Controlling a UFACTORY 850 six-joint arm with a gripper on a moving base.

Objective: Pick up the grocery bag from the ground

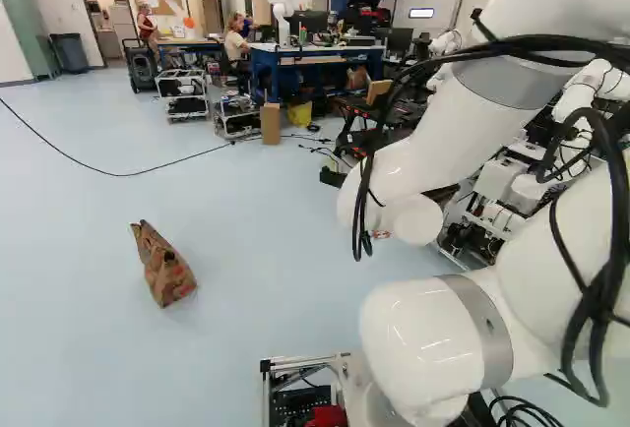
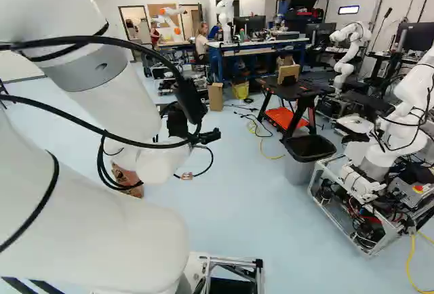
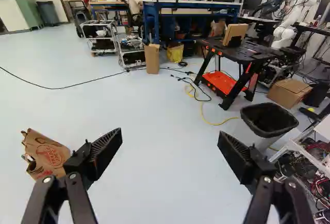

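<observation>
Beyond the arm in the right base view, a small black part of my gripper (image 2: 207,135) shows. The wrist view has the gripper (image 3: 170,145) open, its two fingers wide apart with only floor seen between them. The crumpled brown paper grocery bag (image 3: 50,154) lies outside that gap, past one finger, and does not touch it. On the floor left of the arm in the left base view, the bag (image 1: 165,268) looks tilted, with red print low on its side. My arm hides much of the bag (image 2: 127,177) in the right base view.
A grey bin (image 2: 306,158) stands near a black folding table (image 2: 293,91). Another robot (image 2: 400,118) on a cart is at the right. A black cable (image 1: 118,173) crosses the floor beyond the bag. Farther off are a brown box (image 1: 270,124), wheeled racks and a blue workbench (image 1: 315,56).
</observation>
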